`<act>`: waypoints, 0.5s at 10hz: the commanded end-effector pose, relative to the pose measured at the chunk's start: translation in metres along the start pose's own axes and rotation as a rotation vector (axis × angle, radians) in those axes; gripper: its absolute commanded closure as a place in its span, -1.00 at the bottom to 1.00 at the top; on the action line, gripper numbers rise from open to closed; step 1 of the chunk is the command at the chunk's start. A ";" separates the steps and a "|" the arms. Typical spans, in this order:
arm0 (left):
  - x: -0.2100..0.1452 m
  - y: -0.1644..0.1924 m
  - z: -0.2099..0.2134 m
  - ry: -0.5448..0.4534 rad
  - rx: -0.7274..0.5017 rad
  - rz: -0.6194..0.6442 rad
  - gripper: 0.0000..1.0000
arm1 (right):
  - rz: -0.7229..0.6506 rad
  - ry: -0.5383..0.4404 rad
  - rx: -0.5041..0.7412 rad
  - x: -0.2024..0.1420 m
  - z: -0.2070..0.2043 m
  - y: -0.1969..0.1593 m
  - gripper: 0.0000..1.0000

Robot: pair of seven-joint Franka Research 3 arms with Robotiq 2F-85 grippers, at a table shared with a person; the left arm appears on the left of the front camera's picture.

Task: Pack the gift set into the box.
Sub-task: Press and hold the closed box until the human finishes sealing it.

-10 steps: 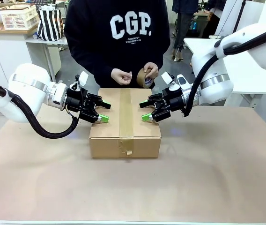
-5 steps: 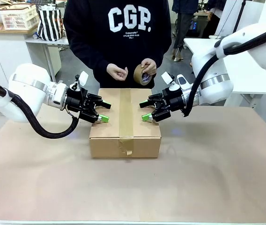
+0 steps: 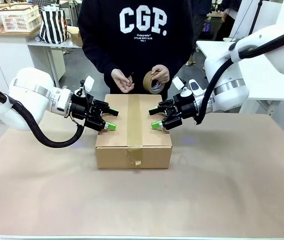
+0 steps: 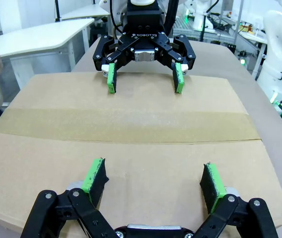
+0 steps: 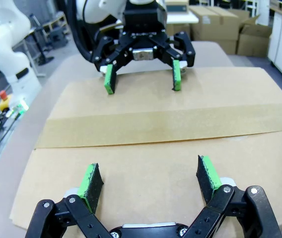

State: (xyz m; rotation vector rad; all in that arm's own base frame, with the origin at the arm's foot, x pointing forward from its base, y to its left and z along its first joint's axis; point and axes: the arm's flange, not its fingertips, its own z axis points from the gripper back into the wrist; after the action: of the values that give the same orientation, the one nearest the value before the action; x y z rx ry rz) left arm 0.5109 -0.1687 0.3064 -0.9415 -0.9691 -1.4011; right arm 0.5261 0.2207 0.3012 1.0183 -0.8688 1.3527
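The left pincer (image 3: 111,119) has its jaws apart and rests its green pads (image 4: 95,175) flat on the left flap of the box (image 3: 133,131). The right pincer (image 3: 156,118), also with jaws apart, does the same on the right flap. I think they press the two flaps down so the top stays shut. Between them a strip of brown tape (image 3: 134,120) runs along the seam and folds over the near wall, so the closing looks nearly done. The box sits at the back edge of the surface (image 3: 222,185), closed. Behind it the person holds a tape roll (image 3: 153,82) in one hand (image 3: 159,74). The other hand (image 3: 122,80) is just beside it, maybe searching the tape end for one more strip.
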 end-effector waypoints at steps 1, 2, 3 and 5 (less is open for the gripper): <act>0.013 -0.002 0.009 0.031 -0.043 0.087 -1.00 | -0.096 0.035 0.042 0.015 0.009 0.007 -1.00; 0.031 -0.009 0.024 0.000 -0.073 0.183 -1.00 | -0.199 0.029 0.077 0.031 0.024 0.019 -1.00; 0.048 -0.022 0.047 -0.045 -0.115 0.265 -1.00 | -0.302 -0.008 0.080 0.045 0.045 0.035 -1.00; 0.077 -0.065 0.108 -0.045 -0.148 0.469 -1.00 | -0.532 -0.064 0.091 0.065 0.097 0.081 -1.00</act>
State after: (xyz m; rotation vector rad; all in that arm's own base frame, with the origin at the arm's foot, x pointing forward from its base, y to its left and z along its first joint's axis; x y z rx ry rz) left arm 0.4694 -0.1216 0.3860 -1.1905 -0.7062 -1.1553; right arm 0.4813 0.1744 0.3780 1.2076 -0.6001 1.0459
